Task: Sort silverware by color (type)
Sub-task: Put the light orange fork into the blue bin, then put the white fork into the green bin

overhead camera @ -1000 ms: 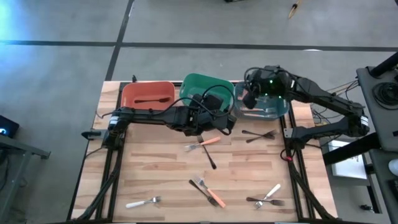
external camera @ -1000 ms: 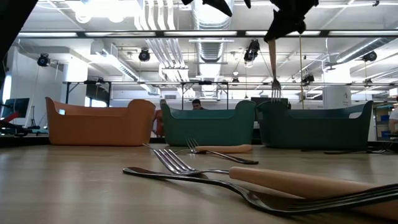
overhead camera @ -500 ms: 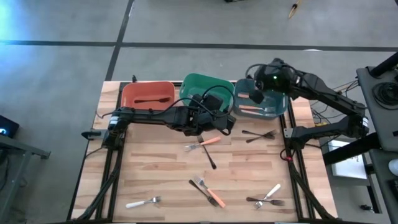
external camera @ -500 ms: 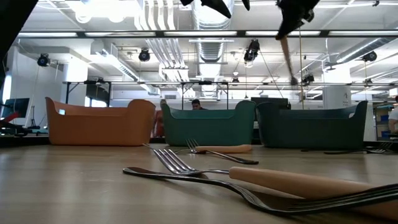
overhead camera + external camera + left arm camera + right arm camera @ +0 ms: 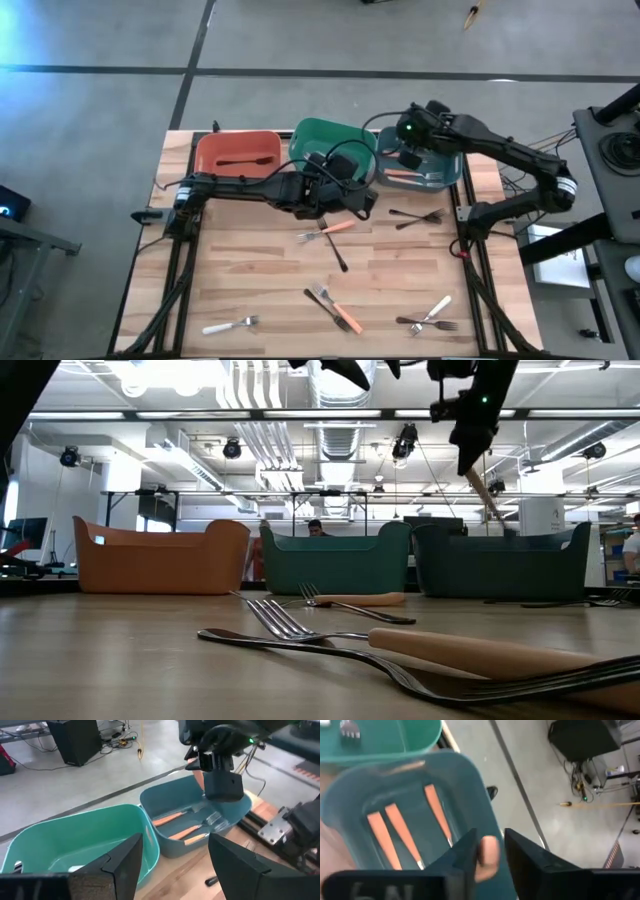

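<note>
My right gripper (image 5: 408, 155) hovers over the teal bin (image 5: 447, 181) at the table's far right, opening on an orange-handled fork (image 5: 485, 495). Three more orange-handled forks (image 5: 402, 832) lie on that bin's floor. My left gripper (image 5: 358, 200) is open and touches nothing. It hangs above the table just near of the green bin (image 5: 330, 135) and the teal bin. On the table lie an orange fork (image 5: 335, 227) crossing a black one (image 5: 340, 257), another orange fork (image 5: 342, 316), two white forks (image 5: 230, 325) (image 5: 436, 309) and more black forks (image 5: 415, 215). My right gripper has the orange handle near its free end (image 5: 489, 852) between its two fingers, coming from above. The fork is lifted clear and slants down below the fingers. Its tine end (image 5: 500, 520) dips behind the teal bin's rim (image 5: 500, 532).
The red-orange bin (image 5: 205, 150) at the far left holds a black fork (image 5: 235, 160). The green bin has fork tines (image 5: 350, 727) showing inside. The three bins stand in a row along the far edge. A person shows in the room behind the green bin (image 5: 317, 527).
My right gripper has turned over the teal bin and come down a little. The fork has tipped from hanging straight down to slanting, and its tine end has sunk behind the bin's rim. The gripper has begun to open on the handle.
</note>
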{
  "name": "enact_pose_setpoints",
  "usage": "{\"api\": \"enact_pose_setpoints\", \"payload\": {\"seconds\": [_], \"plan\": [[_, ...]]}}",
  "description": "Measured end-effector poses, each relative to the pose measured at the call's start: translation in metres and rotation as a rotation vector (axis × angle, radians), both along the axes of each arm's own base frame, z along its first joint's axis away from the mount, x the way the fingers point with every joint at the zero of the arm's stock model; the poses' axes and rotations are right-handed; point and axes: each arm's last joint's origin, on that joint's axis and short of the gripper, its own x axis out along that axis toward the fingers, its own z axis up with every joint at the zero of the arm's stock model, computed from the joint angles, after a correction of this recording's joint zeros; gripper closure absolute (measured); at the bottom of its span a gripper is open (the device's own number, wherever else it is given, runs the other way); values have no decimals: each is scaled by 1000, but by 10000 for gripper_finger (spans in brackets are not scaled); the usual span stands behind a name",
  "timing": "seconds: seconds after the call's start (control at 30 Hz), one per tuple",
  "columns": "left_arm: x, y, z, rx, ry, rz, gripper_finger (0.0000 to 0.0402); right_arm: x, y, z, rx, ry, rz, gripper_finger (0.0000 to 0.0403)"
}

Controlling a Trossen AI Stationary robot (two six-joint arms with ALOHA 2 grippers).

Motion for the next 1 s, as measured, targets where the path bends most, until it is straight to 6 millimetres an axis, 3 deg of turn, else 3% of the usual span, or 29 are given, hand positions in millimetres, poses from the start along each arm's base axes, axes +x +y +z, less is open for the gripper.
{"api": "enact_pose_setpoints", "payload": {"seconds": [0.17,0.43,0.63,0.83,1.0], "plan": [[-8,-3,-12,-131,149,-110,191,-3,-2,-3,21,25,-22,248],[-56,-17,-41,-488,680,-134,191,-21,12,15,53,-115,-21,248],[-63,-84,-69,-703,782,-455,191,-35,32,30,287,-388,89,261],[-93,-144,-103,-786,964,-510,191,-44,45,40,436,-520,205,269],[-125,-190,-137,-881,1093,-550,191,-46,47,41,470,-551,187,273]]}}
